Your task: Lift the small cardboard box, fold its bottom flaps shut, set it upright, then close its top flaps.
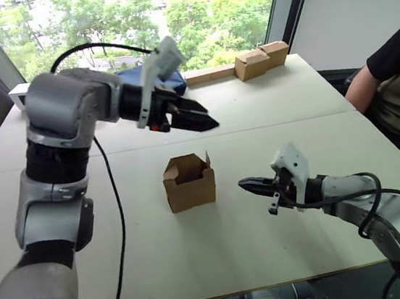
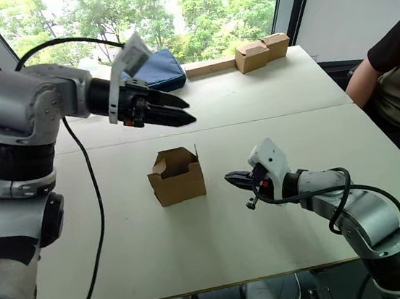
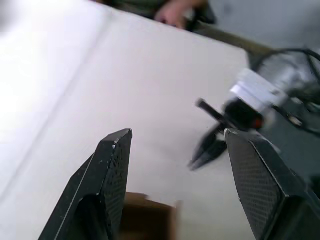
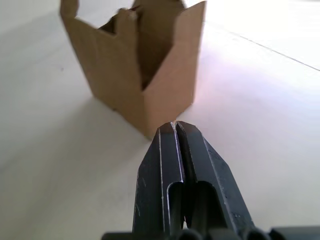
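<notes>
Small cardboard box (image 1: 189, 183) stands upright, top flaps (image 1: 184, 167) open, between both claws.

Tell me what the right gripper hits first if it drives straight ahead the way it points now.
Most likely the small cardboard box: the right gripper, fingers shut, points at the box's near corner, low down, with bare table between them.

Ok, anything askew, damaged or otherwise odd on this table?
Nothing stands out. The small cardboard box stands upright on the table, its top flaps open and undamaged. The left gripper is open above it; the right gripper is shut, beside it, touching nothing.
</notes>
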Action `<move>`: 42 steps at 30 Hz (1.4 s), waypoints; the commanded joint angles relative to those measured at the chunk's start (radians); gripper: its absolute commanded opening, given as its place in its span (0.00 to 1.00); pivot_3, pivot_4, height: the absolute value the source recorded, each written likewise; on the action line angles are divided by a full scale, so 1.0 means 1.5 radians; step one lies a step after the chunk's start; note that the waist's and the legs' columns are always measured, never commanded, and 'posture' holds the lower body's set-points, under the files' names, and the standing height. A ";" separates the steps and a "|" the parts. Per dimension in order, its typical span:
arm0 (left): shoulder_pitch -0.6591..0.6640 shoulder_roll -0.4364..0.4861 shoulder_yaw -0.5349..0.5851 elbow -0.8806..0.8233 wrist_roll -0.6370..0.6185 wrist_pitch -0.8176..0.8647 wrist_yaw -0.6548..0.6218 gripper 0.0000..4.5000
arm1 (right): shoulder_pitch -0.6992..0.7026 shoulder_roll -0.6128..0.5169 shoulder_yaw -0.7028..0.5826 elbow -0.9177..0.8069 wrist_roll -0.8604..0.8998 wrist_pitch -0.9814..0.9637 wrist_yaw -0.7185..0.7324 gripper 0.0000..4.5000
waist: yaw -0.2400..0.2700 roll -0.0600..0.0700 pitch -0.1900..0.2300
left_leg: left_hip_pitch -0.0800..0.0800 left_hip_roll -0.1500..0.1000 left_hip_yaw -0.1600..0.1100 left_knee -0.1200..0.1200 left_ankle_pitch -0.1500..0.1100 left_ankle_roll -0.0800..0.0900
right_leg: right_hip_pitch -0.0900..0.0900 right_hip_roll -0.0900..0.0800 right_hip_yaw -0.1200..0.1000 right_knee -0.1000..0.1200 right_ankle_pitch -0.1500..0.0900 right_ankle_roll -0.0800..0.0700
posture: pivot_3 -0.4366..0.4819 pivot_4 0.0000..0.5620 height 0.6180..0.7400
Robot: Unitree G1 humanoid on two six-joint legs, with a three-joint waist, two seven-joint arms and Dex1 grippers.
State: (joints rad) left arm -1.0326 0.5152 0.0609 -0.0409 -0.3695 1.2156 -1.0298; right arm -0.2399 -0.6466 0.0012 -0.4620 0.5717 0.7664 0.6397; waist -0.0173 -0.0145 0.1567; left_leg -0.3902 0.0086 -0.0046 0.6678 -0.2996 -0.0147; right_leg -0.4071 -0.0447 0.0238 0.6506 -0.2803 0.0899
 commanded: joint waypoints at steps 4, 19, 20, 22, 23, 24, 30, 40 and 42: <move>0.274 -0.085 0.138 -0.160 0.035 -0.120 0.234 0.56 | -0.042 0.021 0.005 0.062 -0.038 -0.037 -0.008 0.00 | 0.008 -0.001 0.000 | -0.002 0.001 0.000 0.000 0.001 -0.002 | -0.002 0.000 0.000 0.001 0.000 0.000 | 0.48 0.27 1.00; 0.614 -0.139 0.145 -0.296 0.024 -0.257 0.365 0.01 | -0.022 0.066 0.073 0.148 -0.145 -0.128 -0.007 0.00 | 0.019 -0.002 0.000 | 0.000 -0.002 -0.001 -0.001 0.002 -0.003 | 0.000 -0.003 0.000 0.000 0.001 0.000 | 0.48 0.27 1.00; 0.621 -0.140 0.140 -0.295 0.020 -0.259 0.366 0.01 | -0.023 0.070 0.081 0.151 -0.153 -0.133 -0.007 0.00 | 0.019 -0.002 0.000 | 0.000 -0.002 -0.001 -0.001 0.002 -0.003 | 0.000 -0.003 0.000 0.000 0.001 0.000 | 0.48 0.27 1.00; 0.633 -0.138 0.119 -0.287 0.031 -0.281 0.372 0.01 | -0.027 0.080 0.094 0.161 -0.168 -0.144 -0.009 0.00 | 0.019 -0.002 0.000 | 0.000 -0.002 -0.001 -0.001 0.002 -0.003 | 0.001 -0.003 0.000 0.000 0.001 0.000 | 0.48 0.27 1.00; 0.640 -0.138 0.106 -0.283 0.033 -0.291 0.369 0.01 | -0.031 0.088 0.099 0.169 -0.175 -0.148 -0.011 0.00 | 0.019 -0.002 0.000 | 0.000 -0.002 -0.001 -0.001 0.002 -0.003 | 0.001 -0.003 0.000 0.000 0.001 0.000 | 0.48 0.27 1.00; 0.646 -0.137 0.093 -0.278 0.036 -0.300 0.369 0.01 | -0.035 0.095 0.105 0.178 -0.183 -0.154 -0.012 0.00 | 0.018 -0.002 0.000 | 0.000 -0.002 -0.001 -0.001 0.002 -0.003 | 0.001 -0.003 0.000 0.000 0.001 0.000 | 0.48 0.27 1.00; 0.649 -0.134 0.047 -0.252 0.036 -0.335 0.369 0.01 | -0.053 0.121 0.132 0.214 -0.217 -0.183 -0.004 0.00 | 0.018 -0.001 -0.001 | 0.000 -0.002 -0.001 -0.001 0.002 -0.003 | 0.000 -0.003 -0.001 0.000 0.001 0.000 | 0.48 0.27 1.00; 0.648 -0.122 -0.009 -0.267 0.011 -0.333 0.352 0.01 | -0.065 0.138 0.145 0.234 -0.228 -0.198 0.029 0.00 | 0.016 -0.001 -0.001 | 0.000 -0.002 -0.001 -0.001 0.002 -0.003 | 0.001 -0.003 -0.001 0.000 0.001 0.000 | 0.48 0.27 1.00; 0.648 -0.123 -0.014 -0.280 -0.013 -0.310 0.345 0.01 | -0.060 0.138 0.148 0.223 -0.224 -0.190 0.038 0.00 | 0.016 -0.001 -0.001 | 0.000 -0.002 -0.001 -0.001 0.002 -0.003 | 0.001 -0.003 -0.001 0.000 0.001 0.000 | 0.48 0.27 1.00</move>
State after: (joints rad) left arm -0.0522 0.3283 0.0490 -0.4086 -0.3520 0.7348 -0.4983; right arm -0.3237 -0.4432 0.2263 -0.0924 0.2295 0.4854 0.6807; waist 0.0061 -0.0166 0.1559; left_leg -0.3901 0.0063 -0.0056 0.6665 -0.2970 -0.0199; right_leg -0.4064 -0.0496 0.0227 0.6503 -0.2792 0.0893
